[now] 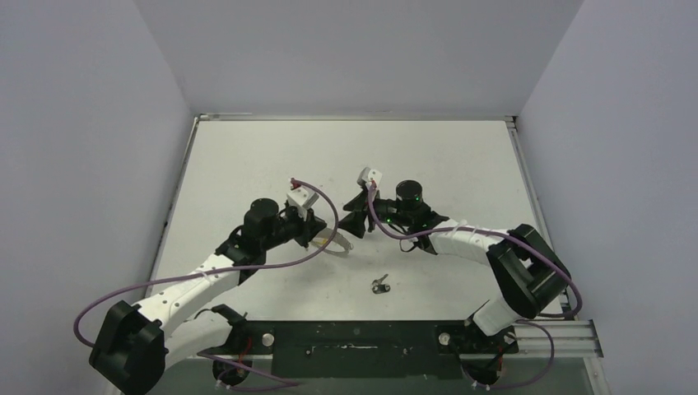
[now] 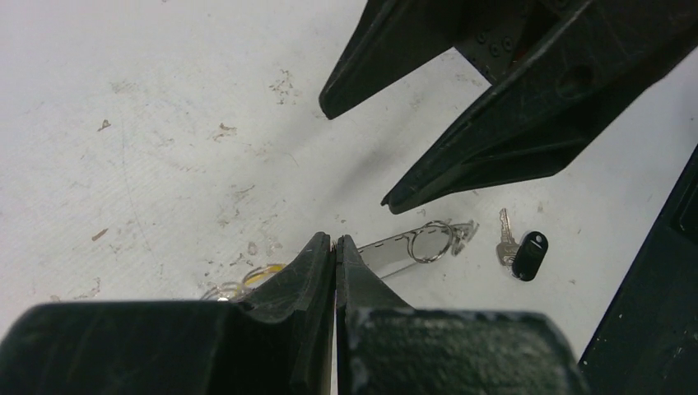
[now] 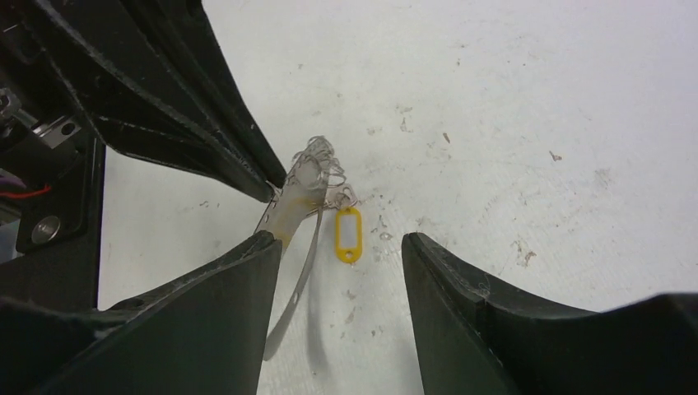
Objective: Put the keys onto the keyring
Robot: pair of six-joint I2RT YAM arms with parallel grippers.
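Your left gripper (image 2: pixel 336 244) is pressed together, pinching the thin silvery wire keyring (image 2: pixel 397 253). The right gripper (image 3: pixel 342 263) hangs spread beside it. The tiny black-headed, silver-bladed key (image 1: pixel 379 285) lies loose on the white table (image 1: pixel 272 164), toward the bases and nearer your right gripper, blade seemingly pointing away.

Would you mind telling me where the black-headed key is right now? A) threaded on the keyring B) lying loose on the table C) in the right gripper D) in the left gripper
B: the black-headed key lies alone on the table, apart from the keyring pinched by the left gripper.
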